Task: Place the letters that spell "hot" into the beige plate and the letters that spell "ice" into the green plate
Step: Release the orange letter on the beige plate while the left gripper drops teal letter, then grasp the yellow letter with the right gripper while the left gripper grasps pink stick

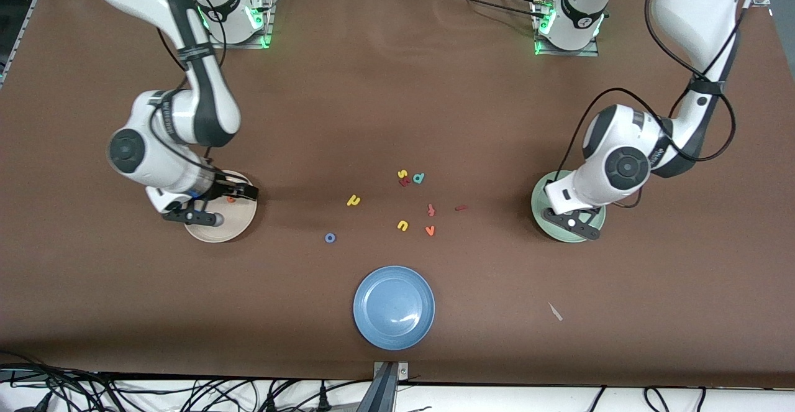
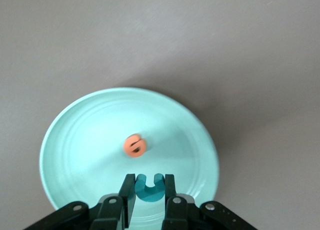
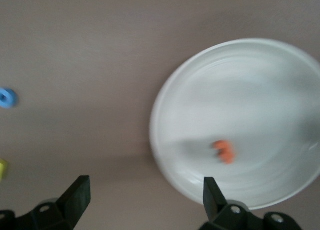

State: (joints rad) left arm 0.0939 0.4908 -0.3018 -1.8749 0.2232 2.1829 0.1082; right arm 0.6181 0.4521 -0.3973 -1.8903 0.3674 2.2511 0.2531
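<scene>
My left gripper (image 2: 150,182) hangs over the green plate (image 2: 75,140) and is shut on the teal "c" (image 2: 150,190). An orange "e" (image 2: 134,145) lies in that plate (image 1: 539,206). My right gripper (image 3: 145,187) stands open at the edge of the beige plate (image 3: 260,79), with nothing between its fingers. The orange "t" (image 3: 224,151) lies in the beige plate (image 1: 239,220). On the table between the plates lie the blue "o" (image 1: 330,237), the yellow "h" (image 1: 353,200) and the dark red "i" (image 1: 460,208).
A blue plate (image 1: 394,307) sits nearest the front camera. Loose letters lie mid-table: a yellow "s" (image 1: 402,174), teal "d" (image 1: 418,178), red "f" (image 1: 431,210), yellow "u" (image 1: 402,225) and orange "v" (image 1: 430,230). A white scrap (image 1: 554,311) lies toward the left arm's end.
</scene>
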